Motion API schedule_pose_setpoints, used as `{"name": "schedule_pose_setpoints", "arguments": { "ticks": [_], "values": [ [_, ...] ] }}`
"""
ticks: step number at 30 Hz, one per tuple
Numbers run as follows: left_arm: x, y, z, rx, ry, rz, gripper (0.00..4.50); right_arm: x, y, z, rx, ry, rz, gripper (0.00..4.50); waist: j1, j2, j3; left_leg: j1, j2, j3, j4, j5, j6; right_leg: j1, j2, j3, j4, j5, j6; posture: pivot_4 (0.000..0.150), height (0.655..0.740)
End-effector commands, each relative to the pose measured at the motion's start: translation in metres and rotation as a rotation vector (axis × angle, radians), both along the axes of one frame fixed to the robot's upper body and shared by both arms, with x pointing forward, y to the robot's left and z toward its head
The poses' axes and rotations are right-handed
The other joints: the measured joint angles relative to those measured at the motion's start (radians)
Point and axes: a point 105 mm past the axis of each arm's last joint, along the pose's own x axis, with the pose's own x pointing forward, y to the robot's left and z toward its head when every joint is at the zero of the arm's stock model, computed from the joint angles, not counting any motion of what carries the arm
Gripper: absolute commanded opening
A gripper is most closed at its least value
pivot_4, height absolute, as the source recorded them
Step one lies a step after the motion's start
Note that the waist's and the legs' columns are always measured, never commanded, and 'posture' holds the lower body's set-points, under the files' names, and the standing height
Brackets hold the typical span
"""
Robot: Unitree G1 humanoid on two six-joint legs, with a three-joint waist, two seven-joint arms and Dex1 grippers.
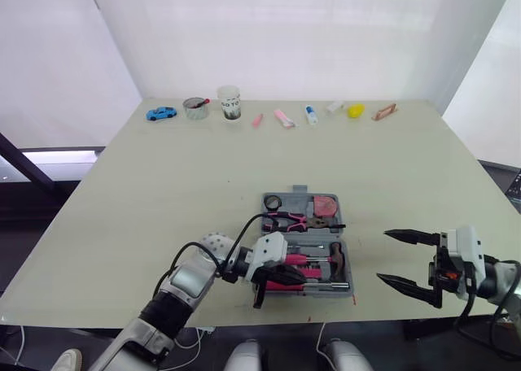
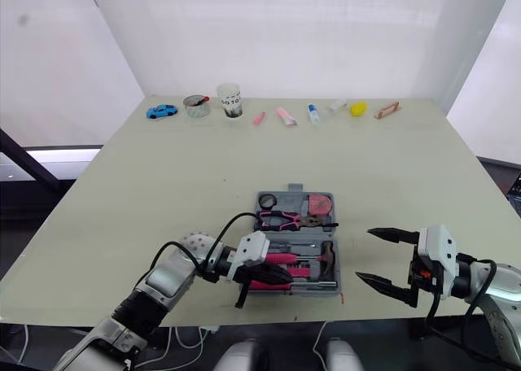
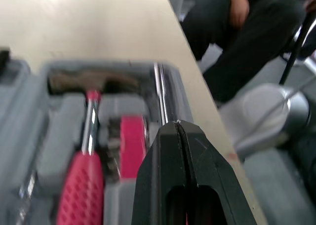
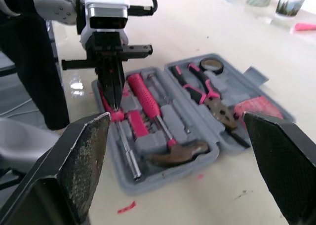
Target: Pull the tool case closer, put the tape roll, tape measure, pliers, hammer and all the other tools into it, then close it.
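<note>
The grey tool case (image 1: 299, 190) lies open near the table's front edge. Its far half holds the tape roll (image 1: 273, 202), the pink tape measure (image 1: 326, 203) and the pliers (image 1: 301, 220). In the near half lies the hammer (image 4: 158, 116). My left gripper (image 1: 301, 275) reaches over that near half from the left and is shut, empty, just over the pink handle of a screwdriver (image 4: 127, 151), whose metal shaft (image 3: 160, 92) runs along the case's front wall. Level with the case and to its right, my right gripper (image 1: 383, 256) stands open over bare table, holding nothing.
Along the table's far edge stand a blue toy car (image 1: 161, 113), a metal tin (image 1: 195, 108), a cup (image 1: 230, 102), several small pink and white items and a yellow object (image 1: 356, 110). A seated person (image 3: 247, 27) is just past the table's front edge.
</note>
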Motion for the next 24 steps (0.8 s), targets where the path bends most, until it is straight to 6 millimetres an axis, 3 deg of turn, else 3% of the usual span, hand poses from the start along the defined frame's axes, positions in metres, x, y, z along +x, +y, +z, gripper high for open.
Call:
{"name": "schedule_pose_setpoints", "arguments": {
  "ticks": [1, 14, 19, 24],
  "values": [
    [-0.002, 0.001, -0.009, 0.035, -0.038, -0.007, 0.06, -0.002, 0.0, 0.007, -0.008, -0.036, 0.013, 4.5, 0.0, 0.0, 0.0, 0.0, 0.0, 0.0, 0.0, 0.0, 0.0, 0.0, 0.0, 0.0, 0.0, 0.0, 0.0, 0.15, 0.74],
    [-0.014, 0.006, -0.04, 0.106, 0.054, 0.053, 0.06, 0.0, -0.002, 0.009, -0.009, -0.044, 0.007, 4.5, 0.0, 0.002, -0.003, 0.002, 0.0, 0.0, 0.0, 0.0, 0.0, 0.001, 0.0, 0.0, 0.0, 0.0, 0.0, 0.15, 0.74],
    [-0.005, 0.004, -0.022, 0.014, 0.086, 0.109, 0.06, 0.0, -0.003, 0.009, 0.023, -0.036, -0.015, 4.5, -0.002, 0.003, -0.005, 0.002, 0.0, 0.0, 0.0, 0.0, 0.0, 0.001, 0.0, 0.0, 0.001, 0.0, 0.0, 0.15, 0.74],
    [0.0, 0.005, 0.019, -0.16, 0.129, 0.163, 0.06, 0.004, -0.008, 0.008, 0.086, -0.036, -0.105, 4.5, -0.004, 0.003, -0.005, 0.001, 0.001, -0.001, 0.0, 0.0, 0.0, 0.0, 0.0, 0.0, 0.001, 0.0, 0.0, 0.15, 0.74]
  ]
}}
